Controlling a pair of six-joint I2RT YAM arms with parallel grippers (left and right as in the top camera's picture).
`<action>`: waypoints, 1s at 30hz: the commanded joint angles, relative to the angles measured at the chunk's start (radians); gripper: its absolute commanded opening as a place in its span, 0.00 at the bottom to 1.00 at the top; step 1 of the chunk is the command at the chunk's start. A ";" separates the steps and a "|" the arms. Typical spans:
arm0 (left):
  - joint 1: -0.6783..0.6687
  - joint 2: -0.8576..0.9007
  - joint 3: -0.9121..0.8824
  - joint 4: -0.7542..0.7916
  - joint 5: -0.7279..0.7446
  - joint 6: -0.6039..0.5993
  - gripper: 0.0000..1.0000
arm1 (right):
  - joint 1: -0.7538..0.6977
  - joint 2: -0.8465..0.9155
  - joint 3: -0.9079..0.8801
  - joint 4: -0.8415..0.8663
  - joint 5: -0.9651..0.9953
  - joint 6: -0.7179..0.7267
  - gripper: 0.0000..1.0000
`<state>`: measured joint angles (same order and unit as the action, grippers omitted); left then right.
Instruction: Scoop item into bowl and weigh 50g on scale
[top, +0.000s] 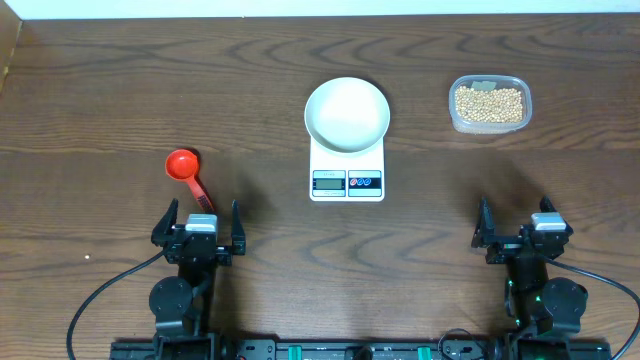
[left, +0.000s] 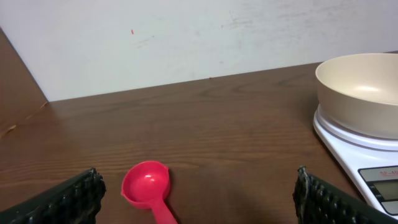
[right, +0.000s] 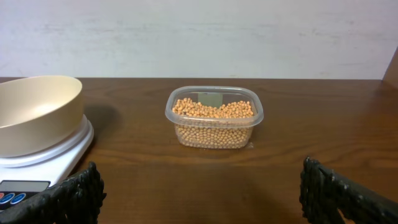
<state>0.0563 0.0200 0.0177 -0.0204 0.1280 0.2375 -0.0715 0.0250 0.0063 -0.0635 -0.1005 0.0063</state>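
Observation:
The white bowl (top: 347, 114) stands empty on the white scale (top: 347, 172) at the table's middle; both show at the right of the left wrist view, bowl (left: 367, 93) on scale (left: 367, 165), and at the left of the right wrist view, bowl (right: 34, 112) on scale (right: 43, 162). The tan beans (top: 489, 104) fill a clear tub at the back right (right: 213, 111). A red scoop (top: 186, 170) lies at the left (left: 147, 186). My left gripper (top: 198, 228) (left: 199, 199) is open and empty just in front of the scoop's handle. My right gripper (top: 523, 225) (right: 202, 193) is open and empty near the front right.
The clear plastic tub (top: 490, 103) holding the beans (right: 214, 118) stands right of the scale. A pale wall runs along the table's far edge (left: 186, 37). Dark wood table (top: 120, 90) lies all around.

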 joint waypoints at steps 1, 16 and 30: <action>-0.003 0.003 -0.014 -0.039 0.006 0.013 0.98 | 0.008 -0.005 -0.001 -0.004 -0.006 0.000 0.99; -0.003 0.003 -0.014 -0.039 0.010 0.013 0.98 | 0.008 -0.005 -0.001 -0.004 -0.006 0.000 0.99; -0.002 0.003 -0.001 -0.039 0.010 -0.014 0.98 | 0.008 -0.005 -0.001 -0.004 -0.006 0.000 0.99</action>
<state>0.0563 0.0200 0.0181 -0.0208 0.1280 0.2337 -0.0715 0.0250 0.0063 -0.0635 -0.1005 0.0063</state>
